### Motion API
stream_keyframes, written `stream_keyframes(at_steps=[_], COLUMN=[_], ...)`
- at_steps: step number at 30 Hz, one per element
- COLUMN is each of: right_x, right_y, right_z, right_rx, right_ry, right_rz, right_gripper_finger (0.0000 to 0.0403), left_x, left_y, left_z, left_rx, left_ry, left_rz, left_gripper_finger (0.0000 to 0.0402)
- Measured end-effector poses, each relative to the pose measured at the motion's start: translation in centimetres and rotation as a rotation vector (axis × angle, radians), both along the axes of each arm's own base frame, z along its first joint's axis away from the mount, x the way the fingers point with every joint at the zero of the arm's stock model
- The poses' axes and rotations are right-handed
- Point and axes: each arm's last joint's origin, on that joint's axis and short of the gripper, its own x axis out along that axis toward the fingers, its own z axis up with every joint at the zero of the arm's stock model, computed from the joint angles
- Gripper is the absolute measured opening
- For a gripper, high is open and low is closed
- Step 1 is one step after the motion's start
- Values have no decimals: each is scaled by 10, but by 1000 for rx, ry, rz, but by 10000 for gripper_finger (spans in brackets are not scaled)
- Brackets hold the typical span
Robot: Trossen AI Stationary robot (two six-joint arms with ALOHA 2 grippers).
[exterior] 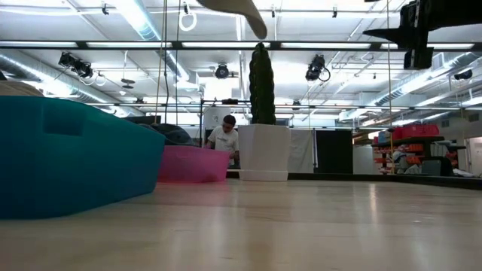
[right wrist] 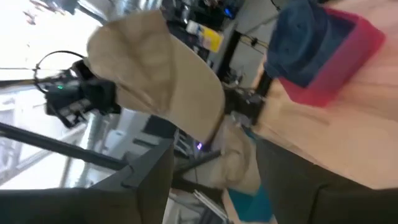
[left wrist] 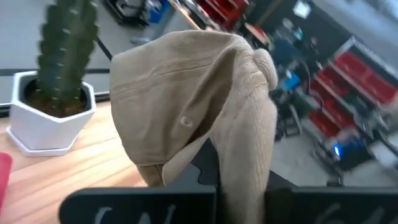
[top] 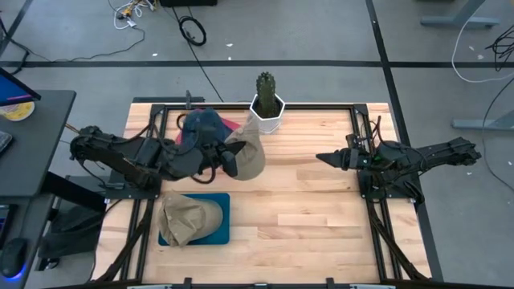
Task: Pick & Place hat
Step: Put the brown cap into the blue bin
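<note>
My left gripper [top: 227, 160] is shut on a tan hat [top: 249, 152], held up above the table's middle just near of the cactus pot; in the low view only its hanging edge [exterior: 245, 13] shows at the top. A second tan hat [top: 189, 217] lies in a teal tray [top: 221, 233] at the near left. A blue hat [top: 201, 124] rests on a pink box [top: 233, 125] at the far left. My right gripper [top: 321, 157] waits open at the table's right, pointing toward the held hat. My left gripper pinches a fold of the tan hat's crown cloth [left wrist: 245, 155] between its fingers [left wrist: 202, 167], coming level from the table's left. The cloth drapes over and hides one finger. The hat is lifted clear of the table and hangs slack around and beyond the fingers.
A cactus in a white pot [top: 267, 106] stands at the far edge, close behind the held hat. Bare wood [top: 305, 209] spreads over the table's middle and near right. A person [exterior: 224, 135] shows far behind the table in the low view.
</note>
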Motion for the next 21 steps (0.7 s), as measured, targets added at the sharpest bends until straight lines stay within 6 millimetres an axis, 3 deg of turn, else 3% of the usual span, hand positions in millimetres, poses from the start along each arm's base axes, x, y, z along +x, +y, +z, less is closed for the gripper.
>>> stream_keyframes(at_steps=[10,21], right_x=[0,1], right_y=[2,2], right_z=[-2,-3], right_rx=[-46,-125], right_ry=[29,40], right_rz=[60,58], right_gripper_finger=[231,231], left_x=[-11,18], left_y=[-35,-67], left_z=[-4,-41], left_rx=[32,-93], left_ry=[-76,-159], left_rz=[183,257], left_gripper_finger=[3,3])
